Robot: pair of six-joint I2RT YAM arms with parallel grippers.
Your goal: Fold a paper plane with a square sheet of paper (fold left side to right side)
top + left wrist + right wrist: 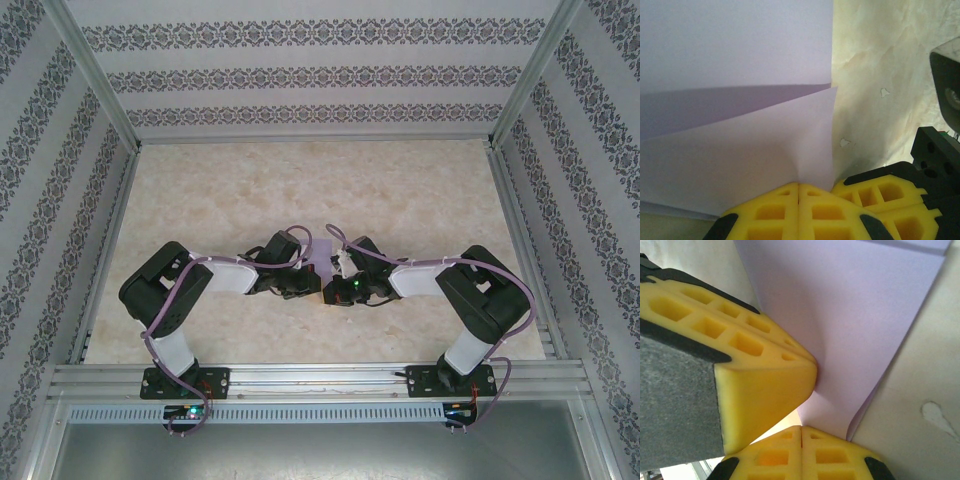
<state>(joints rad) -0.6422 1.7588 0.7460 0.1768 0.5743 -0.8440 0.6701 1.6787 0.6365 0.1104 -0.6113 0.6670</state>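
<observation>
While both arms meet at centre of the table [400, 190], the square sheet of paper [321, 263] lies btwn them, partly folded.
Left gripper [798, 192]: jaws closed, pinching sheet's raised flap. Right gripper [801, 436]: jaws closed, tips at sheet edge; grip unclear.

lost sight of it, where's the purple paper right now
Top view: the purple paper lies at the centre of the table, between the left tool and right tool, both touching it.
</observation>
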